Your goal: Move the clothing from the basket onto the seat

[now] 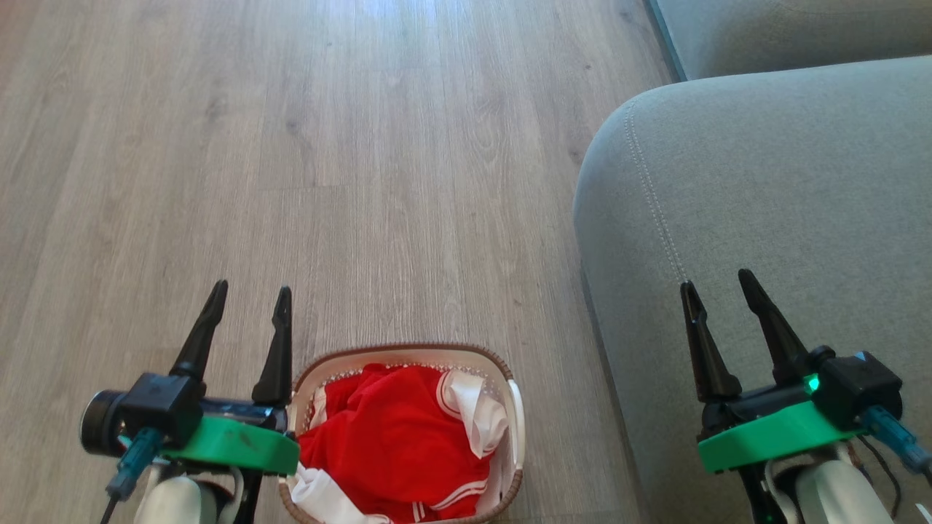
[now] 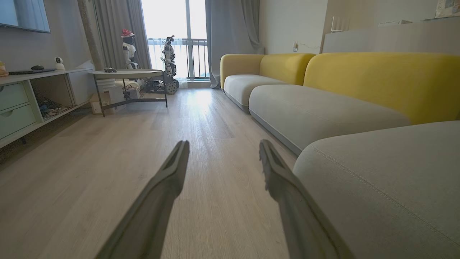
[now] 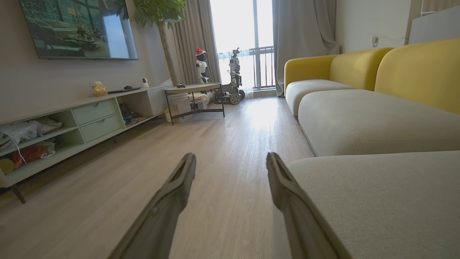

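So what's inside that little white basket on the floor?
Crumpled red clothing with white panels and striped trim fills the basket. The heap covers the basket's bottom, so anything underneath, or how many garments there are, can't be seen.

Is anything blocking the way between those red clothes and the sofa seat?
Nothing visible does. The clothes lie uncovered in the basket, and only a strip of floor lies between it and the seat.

We lose the basket (image 1: 515,429), just right of the left gripper's (image 1: 251,287) jaws, at the bottom edge; that gripper's green mount (image 1: 240,447) hides its left rim; the clothing (image 1: 393,437) is cut off there too; the seat (image 1: 764,182) under the right gripper's (image 1: 715,279) jaws runs past the right edge; wrist-view fingers (image 2: 161,190) blur toward their bases.
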Motion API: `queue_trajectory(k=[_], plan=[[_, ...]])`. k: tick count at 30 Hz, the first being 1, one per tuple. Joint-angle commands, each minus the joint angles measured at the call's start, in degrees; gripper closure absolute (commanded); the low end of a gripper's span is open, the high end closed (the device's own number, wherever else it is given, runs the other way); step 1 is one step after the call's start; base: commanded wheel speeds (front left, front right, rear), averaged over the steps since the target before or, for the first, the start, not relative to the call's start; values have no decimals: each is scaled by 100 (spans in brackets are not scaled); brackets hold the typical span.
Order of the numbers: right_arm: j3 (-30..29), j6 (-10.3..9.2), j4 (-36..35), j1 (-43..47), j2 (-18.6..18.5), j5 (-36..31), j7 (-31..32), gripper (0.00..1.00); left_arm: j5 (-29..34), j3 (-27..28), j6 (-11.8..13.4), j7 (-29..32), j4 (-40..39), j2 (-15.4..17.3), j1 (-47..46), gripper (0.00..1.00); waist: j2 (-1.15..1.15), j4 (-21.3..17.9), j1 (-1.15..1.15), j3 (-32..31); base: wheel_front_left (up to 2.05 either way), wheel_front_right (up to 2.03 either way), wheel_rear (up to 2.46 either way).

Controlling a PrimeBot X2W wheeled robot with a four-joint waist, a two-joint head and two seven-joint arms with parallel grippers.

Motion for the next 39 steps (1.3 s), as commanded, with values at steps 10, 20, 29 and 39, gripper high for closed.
queue_trajectory(k=[10,20,29,39], plan=[[135,-1,-188,-247,-71,-33,-54,0,17,234,-22,-71,-190,36,-248,0,0,-38,0,22,0,0,0],[108,-1,-272,-287,-62,-39,-54,0,-2,262,-19,-71,-107,27,-293,0,0,-151,0,224,0,0,0],[130,-1,-429,-461,-76,-93,-54,0,-59,233,-24,-71,57,22,-546,0,0,-261,0,747,0,0,0],[147,-1,-677,-727,-87,-114,-54,0,-49,236,-31,-71,439,71,-981,0,0,-373,0,1462,0,0,0]])
